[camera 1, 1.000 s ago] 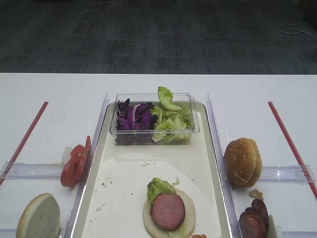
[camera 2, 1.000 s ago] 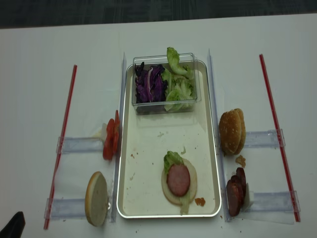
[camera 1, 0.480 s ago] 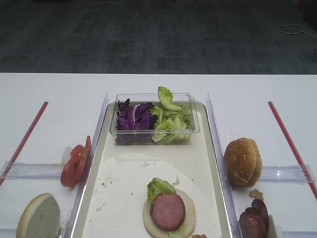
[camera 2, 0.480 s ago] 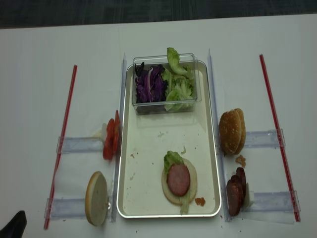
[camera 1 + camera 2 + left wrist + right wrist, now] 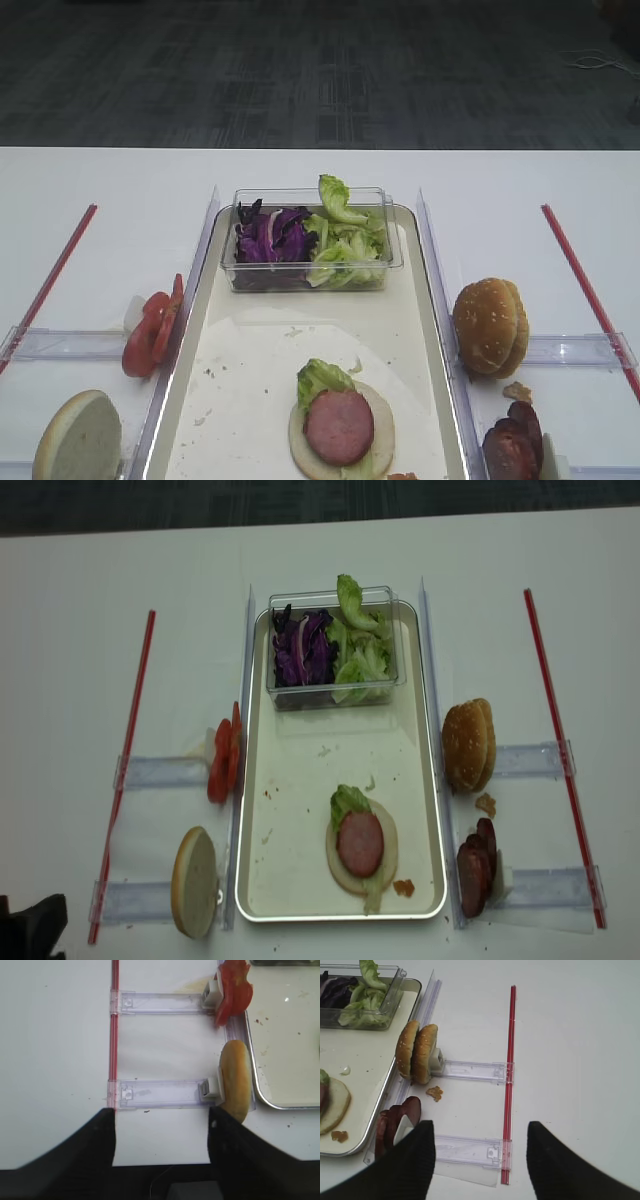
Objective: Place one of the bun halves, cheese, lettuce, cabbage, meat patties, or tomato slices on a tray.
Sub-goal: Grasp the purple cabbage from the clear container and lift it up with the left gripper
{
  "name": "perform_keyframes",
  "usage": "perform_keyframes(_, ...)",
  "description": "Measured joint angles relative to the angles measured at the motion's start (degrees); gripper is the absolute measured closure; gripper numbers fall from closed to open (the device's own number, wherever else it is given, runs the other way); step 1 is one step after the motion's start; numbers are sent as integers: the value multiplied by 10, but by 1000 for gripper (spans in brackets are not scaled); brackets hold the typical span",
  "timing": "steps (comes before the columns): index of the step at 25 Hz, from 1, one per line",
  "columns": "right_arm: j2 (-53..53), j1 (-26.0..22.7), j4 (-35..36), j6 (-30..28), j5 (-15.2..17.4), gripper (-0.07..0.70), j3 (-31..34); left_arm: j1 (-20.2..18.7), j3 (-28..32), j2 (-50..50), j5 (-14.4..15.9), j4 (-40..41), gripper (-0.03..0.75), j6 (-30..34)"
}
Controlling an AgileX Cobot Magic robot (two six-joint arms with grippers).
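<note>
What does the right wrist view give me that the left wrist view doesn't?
Only the right wrist view shows the sesame buns, dark patties, salad tub and the right gripper's open fingers. Only the left wrist view shows the tomato slices, the lone bun half and the open left gripper. Both show the tray.

Lab-like test setup: white table (image 5: pixel 100 180), red guide strips (image 5: pixel 128 750), grey office carpet (image 5: pixel 320 70).

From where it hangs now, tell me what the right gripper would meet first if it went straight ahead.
The right gripper, open and empty, points along bare table. First in line is likely the near clear plastic rail just ahead; the red strip lies slightly right. Depth is unclear.
</note>
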Motion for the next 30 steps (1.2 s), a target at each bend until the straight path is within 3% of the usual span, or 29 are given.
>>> perform_keyframes(19,0,0,0,0,0,203,0,-3,-84,256,-25,0,324,4)
perform_keyframes(30,0,0,0,1,0,203,0,-4,-162,415,-48,0,324,20)
